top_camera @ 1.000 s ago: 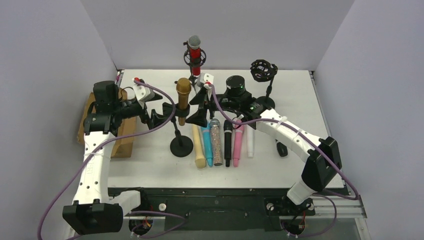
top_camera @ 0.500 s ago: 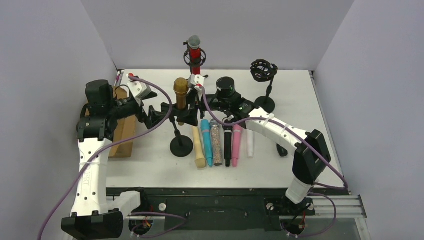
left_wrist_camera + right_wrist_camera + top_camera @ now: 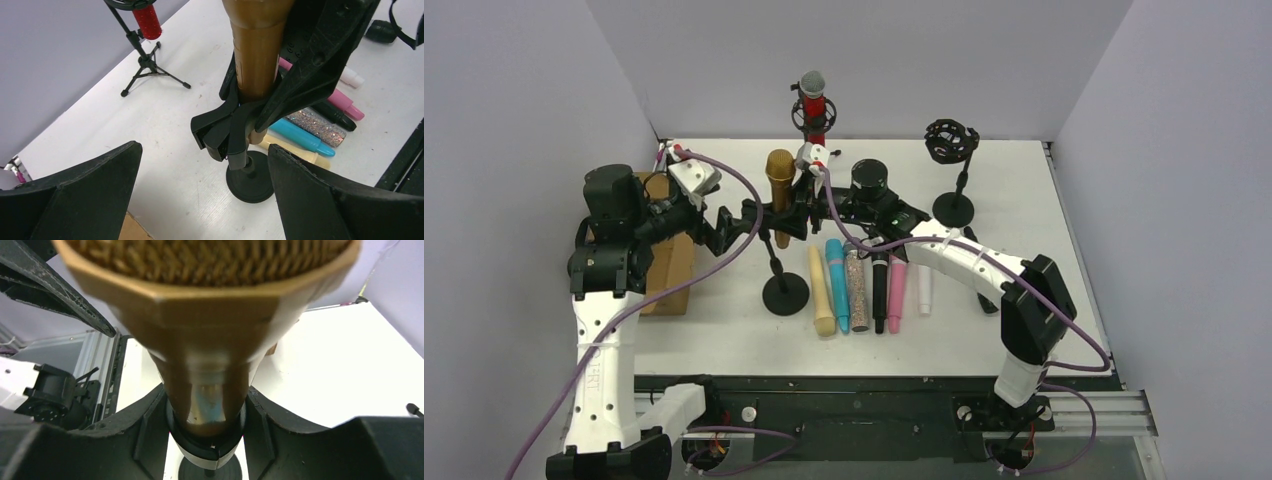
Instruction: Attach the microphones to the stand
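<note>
High above the white table, my left gripper stands wide apart, just beside the stand. My right gripper is clamped on the gold mic, upright in the stand's clip. Six mics lie in a row by its base.

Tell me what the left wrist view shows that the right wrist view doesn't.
Left wrist only: the red mic on its tripod, and the row of loose mics lying on the table. Right wrist only: the mesh head of the golden-brown mic up close, with the right jaws flanking its lower body. Both: the golden-brown mic and its stand's round base.
</note>
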You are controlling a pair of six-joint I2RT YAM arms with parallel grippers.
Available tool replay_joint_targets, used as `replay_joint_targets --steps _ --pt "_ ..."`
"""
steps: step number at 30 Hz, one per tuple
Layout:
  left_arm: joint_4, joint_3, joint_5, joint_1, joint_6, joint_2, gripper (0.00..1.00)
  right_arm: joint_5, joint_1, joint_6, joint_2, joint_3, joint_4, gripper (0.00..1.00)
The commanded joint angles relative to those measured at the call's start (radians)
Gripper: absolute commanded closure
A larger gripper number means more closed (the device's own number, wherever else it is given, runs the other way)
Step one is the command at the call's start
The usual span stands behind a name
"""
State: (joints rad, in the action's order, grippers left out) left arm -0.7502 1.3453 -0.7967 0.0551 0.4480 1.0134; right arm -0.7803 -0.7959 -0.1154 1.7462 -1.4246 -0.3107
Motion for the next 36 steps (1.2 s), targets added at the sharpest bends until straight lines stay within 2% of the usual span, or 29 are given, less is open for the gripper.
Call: replay_joint_targets --steps 1,7,18,27,31,36 --pt "0.028 0.053 0.083 0.006 -0.018 -0.003 0.04 0.138 -0.031 0.026 -0.033 0.008 -0.144 1.0" --pt "0.066 0.074 0.145 0.006 -0.035 0.004 0.04 0.282 -0.061 0.037 -0.041 -0.024 -0.206 1.0" --pt "0.085 0.082 0.269 0.032 -0.013 0.03 0.04 0.467 0.001 -0.029 -0.047 -0.142 -0.296 1.0" --pt "0.082 0.12 0.371 0.066 -0.101 0.1 0.04 0.623 0.124 0.037 -0.124 -0.162 -0.22 1.0" --pt "0.1 0.11 0.452 0.068 -0.152 0.113 0.04 0.637 0.209 0.002 -0.165 -0.127 -0.211 1.0" --pt "0.073 0.118 0.442 0.069 -0.171 0.135 0.04 0.652 0.286 -0.007 -0.174 -0.107 -0.227 1.0"
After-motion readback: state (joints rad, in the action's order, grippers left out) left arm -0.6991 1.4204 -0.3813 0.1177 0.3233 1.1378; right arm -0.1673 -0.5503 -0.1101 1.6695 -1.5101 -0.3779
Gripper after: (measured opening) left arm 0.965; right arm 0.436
